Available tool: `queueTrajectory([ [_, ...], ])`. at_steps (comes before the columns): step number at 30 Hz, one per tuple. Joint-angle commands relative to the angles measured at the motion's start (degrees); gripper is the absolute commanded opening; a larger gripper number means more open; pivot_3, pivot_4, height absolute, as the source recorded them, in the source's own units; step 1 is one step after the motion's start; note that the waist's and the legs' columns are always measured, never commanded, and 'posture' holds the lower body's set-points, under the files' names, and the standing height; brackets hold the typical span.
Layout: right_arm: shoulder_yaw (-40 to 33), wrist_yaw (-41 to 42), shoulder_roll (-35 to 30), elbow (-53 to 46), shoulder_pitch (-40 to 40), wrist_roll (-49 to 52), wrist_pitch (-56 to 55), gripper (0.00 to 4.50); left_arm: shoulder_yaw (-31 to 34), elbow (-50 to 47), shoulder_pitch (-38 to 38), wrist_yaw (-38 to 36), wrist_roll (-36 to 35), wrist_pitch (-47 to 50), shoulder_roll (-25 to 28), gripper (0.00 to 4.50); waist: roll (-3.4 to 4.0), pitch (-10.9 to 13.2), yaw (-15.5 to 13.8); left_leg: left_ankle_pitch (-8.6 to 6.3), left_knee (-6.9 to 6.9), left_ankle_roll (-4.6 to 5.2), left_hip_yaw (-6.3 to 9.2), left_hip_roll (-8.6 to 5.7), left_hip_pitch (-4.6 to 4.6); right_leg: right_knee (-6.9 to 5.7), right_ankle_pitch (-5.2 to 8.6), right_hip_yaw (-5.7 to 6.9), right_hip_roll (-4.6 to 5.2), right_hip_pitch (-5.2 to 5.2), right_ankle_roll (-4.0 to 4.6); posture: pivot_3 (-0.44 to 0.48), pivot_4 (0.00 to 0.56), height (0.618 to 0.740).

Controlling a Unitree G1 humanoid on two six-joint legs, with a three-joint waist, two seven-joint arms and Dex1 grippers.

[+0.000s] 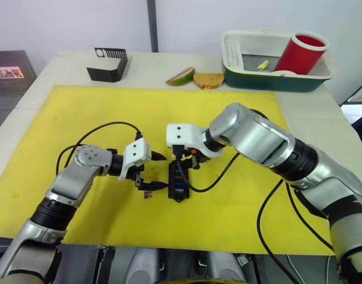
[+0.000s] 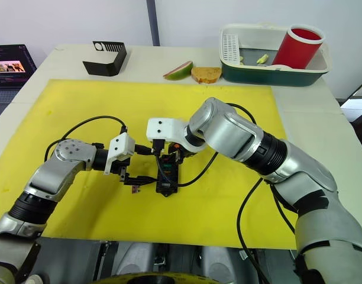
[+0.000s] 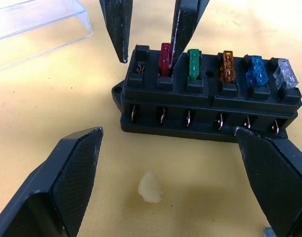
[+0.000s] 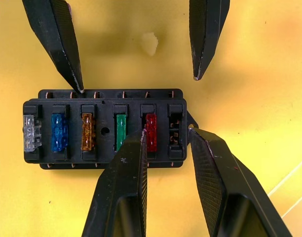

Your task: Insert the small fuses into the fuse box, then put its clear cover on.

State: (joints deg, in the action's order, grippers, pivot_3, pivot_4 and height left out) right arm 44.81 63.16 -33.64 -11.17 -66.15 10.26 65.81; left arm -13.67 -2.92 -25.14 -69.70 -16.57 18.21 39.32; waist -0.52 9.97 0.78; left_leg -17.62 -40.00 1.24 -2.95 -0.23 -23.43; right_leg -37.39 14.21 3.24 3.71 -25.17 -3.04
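Yellow mat; fuse box end slot unfilled; right gripper parted over it, left gripper wide, both empty; clear cover cropped.

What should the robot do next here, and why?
Probably fetch the last fuse. The fuse box holds five: grey, blue, amber, green and red. The end slot is bare, and the right gripper above it is open. The cover lies aside.
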Motion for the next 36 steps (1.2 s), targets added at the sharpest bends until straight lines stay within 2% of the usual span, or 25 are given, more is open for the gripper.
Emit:
queueTrajectory([
  [1, -2.8, 0.6, -0.8, -0.7, -1.3, 0.6, -0.3, 1.42, 0.9, -1.1, -0.4, 0.0, 0.2, -0.9, 0.0, 4.50, 0.00, 0.0, 0.0, 0.00, 0.00, 0.00, 0.00, 0.00, 0.00, 0.00, 0.00, 0.00, 0.00, 0.00, 0.00, 0.000, 0.150, 0.740],
  [13, -9.3, 3.6, -2.3, -3.0, -2.5, 4.9, 0.3, 1.42, 1.3, 0.0, -1.3, -0.3, 0.3, -1.3, 0.0, 4.50, 0.00, 0.0, 0.0, 0.00, 0.01, 0.00, 0.00, 0.00, 0.00, 0.00, 0.00, 0.00, 0.00, -0.01, 0.00, 0.000, 0.150, 0.740],
  [15, -12.7, 3.6, -2.4, -4.1, -0.6, 6.5, -1.6, 1.42, 1.6, 0.2, -1.5, -0.3, 0.3, -1.3, 0.2, 4.50, 0.00, 0.0, 0.0, 0.00, 0.01, 0.00, 0.00, 0.00, 0.00, 0.00, 0.00, 0.00, 0.01, -0.01, 0.00, 0.000, 0.150, 0.740],
  [19, -21.2, 2.6, -2.5, -6.8, 8.9, 9.5, -10.6, 1.42, 2.1, 0.0, -1.7, -0.4, -0.2, -0.5, 0.5, 4.50, -0.03, 0.0, -0.3, -0.01, 0.02, 0.01, 0.05, 0.00, 0.00, 0.09, 0.00, 0.01, 0.02, 0.07, 0.00, 0.000, 0.150, 0.740],
  [21, -24.6, 1.1, -1.4, -7.4, 14.0, 9.8, -17.1, 0.89, 2.3, -0.2, -1.7, -0.5, -0.3, -0.3, 0.5, 4.50, -0.02, 0.0, -0.1, -0.01, 0.01, 0.02, 0.03, -0.01, 0.00, 0.13, 0.00, 0.00, 0.04, 0.10, -0.01, 0.000, 0.150, 0.740],
  [23, -26.1, 1.1, -1.2, -8.2, 16.6, 10.7, -18.9, 0.09, 2.6, -0.4, -1.6, -0.7, -0.4, -0.1, 0.6, 4.50, 0.00, 0.0, -0.1, -0.01, 0.01, 0.01, 0.02, -0.01, 0.00, 0.10, -0.01, 0.01, 0.04, 0.08, -0.01, 0.000, 0.150, 0.740],
  [27, -27.8, 0.3, -0.4, -7.9, 19.8, 12.4, -20.0, 0.04, 2.8, -0.7, -1.5, -0.9, -0.6, 0.2, 0.7, 4.50, 0.01, 0.0, 0.1, 0.00, 0.02, -0.01, 0.02, 0.00, 0.00, 0.02, -0.01, 0.01, 0.02, 0.03, -0.01, 0.000, 0.150, 0.740],
  [36, -23.8, -1.4, -0.2, -5.1, 25.2, 8.9, -24.1, 0.04, 2.7, -0.8, -1.7, -0.8, -0.7, 0.6, 0.4, 4.50, 0.00, 0.0, -0.2, 0.00, 0.00, 0.00, 0.01, -0.01, 0.00, 0.05, 0.00, 0.01, 0.00, 0.07, -0.01, 0.000, 0.150, 0.740],
])
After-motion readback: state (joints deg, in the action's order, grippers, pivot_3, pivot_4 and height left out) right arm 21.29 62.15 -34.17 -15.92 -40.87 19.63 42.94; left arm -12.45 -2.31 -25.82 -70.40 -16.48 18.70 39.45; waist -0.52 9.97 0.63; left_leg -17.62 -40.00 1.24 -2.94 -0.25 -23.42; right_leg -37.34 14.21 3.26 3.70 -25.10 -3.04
